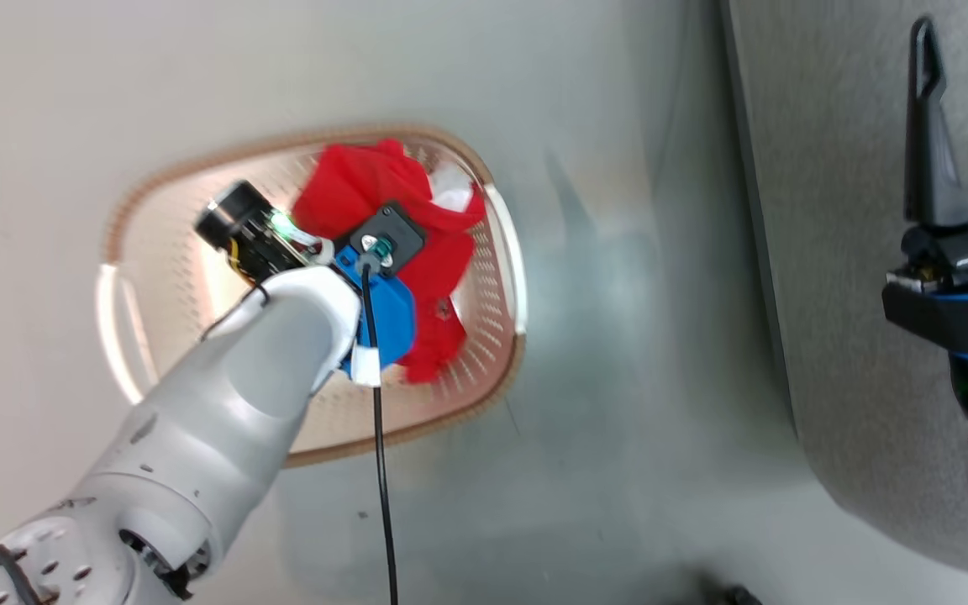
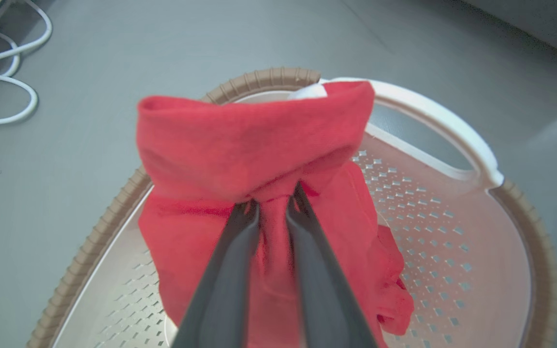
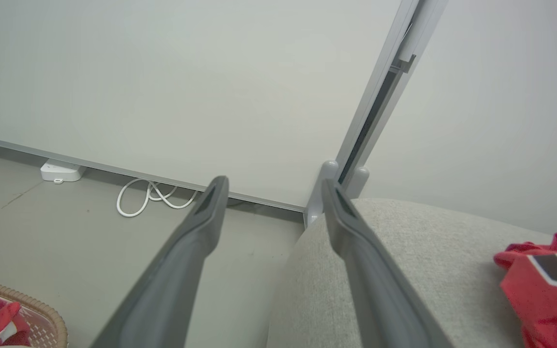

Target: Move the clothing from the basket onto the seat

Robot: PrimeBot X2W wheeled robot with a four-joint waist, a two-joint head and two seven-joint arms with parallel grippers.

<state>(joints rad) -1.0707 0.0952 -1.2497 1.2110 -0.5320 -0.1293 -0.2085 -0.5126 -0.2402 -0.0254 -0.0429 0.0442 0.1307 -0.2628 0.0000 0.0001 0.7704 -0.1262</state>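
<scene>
Left fingers (image 2: 249,220) pinched tight on red garment (image 2: 259,145), basket (image 2: 269,77) just beyond tips.
Soft, light, floppy: grip bunched folds, expect trailing. R fingers (image 3: 213,203) wide open, empty; jersey (image 3: 544,285) on seat (image 3: 428,241) right of them.

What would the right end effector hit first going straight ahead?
Probably the white wall panel, near its base; nothing stands between it and the right end effector, though depth is unclear.

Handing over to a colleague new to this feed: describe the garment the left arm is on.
On the grey floor sits a cream perforated laundry basket with a brown braided rim. In it, a bunched red garment is pinched by the left end effector. Unlike the jersey with black-and-white print on the grey seat, it is almost plain red.
</scene>
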